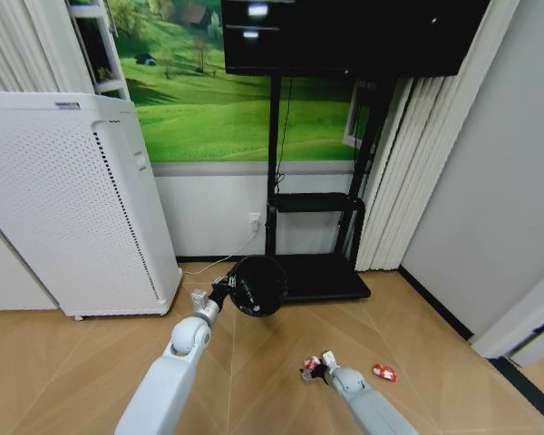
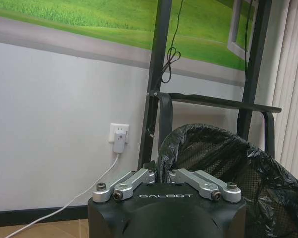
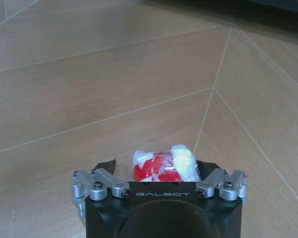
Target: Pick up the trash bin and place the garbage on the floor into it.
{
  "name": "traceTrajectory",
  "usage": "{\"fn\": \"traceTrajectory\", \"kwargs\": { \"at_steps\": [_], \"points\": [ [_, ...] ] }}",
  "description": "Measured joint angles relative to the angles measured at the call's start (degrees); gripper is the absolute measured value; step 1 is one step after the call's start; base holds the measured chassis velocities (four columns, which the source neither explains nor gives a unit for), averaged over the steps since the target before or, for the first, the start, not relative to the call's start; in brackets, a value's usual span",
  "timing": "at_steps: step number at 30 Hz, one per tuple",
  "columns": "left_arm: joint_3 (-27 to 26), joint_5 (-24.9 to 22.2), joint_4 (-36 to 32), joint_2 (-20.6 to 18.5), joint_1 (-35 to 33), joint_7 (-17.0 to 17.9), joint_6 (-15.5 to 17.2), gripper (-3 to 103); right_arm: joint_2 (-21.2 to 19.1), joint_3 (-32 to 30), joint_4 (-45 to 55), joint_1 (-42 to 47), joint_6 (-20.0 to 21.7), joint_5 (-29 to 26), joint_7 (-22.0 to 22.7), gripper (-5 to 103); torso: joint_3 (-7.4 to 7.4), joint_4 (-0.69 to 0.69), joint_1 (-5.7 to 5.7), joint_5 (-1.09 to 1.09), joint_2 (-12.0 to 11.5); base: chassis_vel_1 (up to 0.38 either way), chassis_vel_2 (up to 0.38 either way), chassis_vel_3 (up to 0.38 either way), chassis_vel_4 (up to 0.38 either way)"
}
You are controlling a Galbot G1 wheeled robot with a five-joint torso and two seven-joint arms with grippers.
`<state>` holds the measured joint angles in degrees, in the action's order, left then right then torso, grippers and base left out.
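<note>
Our left gripper (image 1: 225, 290) clamped the rim of the trash bin (image 1: 258, 285) (black wire mesh, lined with a glossy bag), held tilted above the floor. Our right gripper (image 3: 164, 171) was closing on a crumpled red-and-white wrapper (image 3: 165, 166); another wrapper (image 1: 384, 372) lay nearby on the wood-plank floor (image 1: 435, 362).

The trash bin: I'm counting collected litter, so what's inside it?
The trash bin, held at its rim by the left pincer, shows a black bag liner inside; its bottom is hidden, so any litter there can't be seen.
</note>
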<state>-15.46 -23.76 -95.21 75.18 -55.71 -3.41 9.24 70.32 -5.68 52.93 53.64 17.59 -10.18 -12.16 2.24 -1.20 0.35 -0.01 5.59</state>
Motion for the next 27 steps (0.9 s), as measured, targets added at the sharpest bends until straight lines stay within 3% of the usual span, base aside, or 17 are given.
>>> {"fn": "traceTrajectory", "kwargs": {
  "at_steps": [4,11,14,22,27],
  "points": [
    [-0.3,0.0,-0.6,-0.6,-0.5,-0.1,-0.3,7,0.6,0.5,-0.4,-0.4,-0.7,0.4,0.6,80,0.0,0.0,0.0,0.01,0.0,0.0,0.0,0.0,0.0],
    [-0.2,-0.5,-0.8,-1.0,-0.1,0.0,-0.3,7,0.1,0.3,-0.7,-0.1,-1.8,0.9,0.7,51,0.0,0.0,0.0,0.0,0.0,0.0,0.0,0.0,0.0],
    [0.1,-0.4,-0.8,-0.7,0.2,0.1,-0.3,7,-0.2,-0.1,-0.7,0.1,-2.5,1.2,0.5,47,0.0,-0.01,0.0,0.0,0.0,0.0,0.0,0.0,0.0],
    [0.4,-0.3,-0.8,-0.2,0.2,0.4,-0.1,7,-1.6,-1.0,1.5,1.3,-3.1,1.2,0.4,47,0.0,-0.02,0.0,0.02,0.0,0.0,0.0,0.0,0.0],
    [-0.4,0.2,-0.5,-0.1,-0.5,0.8,-0.1,7,-4.2,-6.0,8.8,3.4,-2.9,-1.4,-0.1,47,0.0,0.0,0.0,0.02,0.0,0.0,0.0,0.0,0.0]
  ]
}}
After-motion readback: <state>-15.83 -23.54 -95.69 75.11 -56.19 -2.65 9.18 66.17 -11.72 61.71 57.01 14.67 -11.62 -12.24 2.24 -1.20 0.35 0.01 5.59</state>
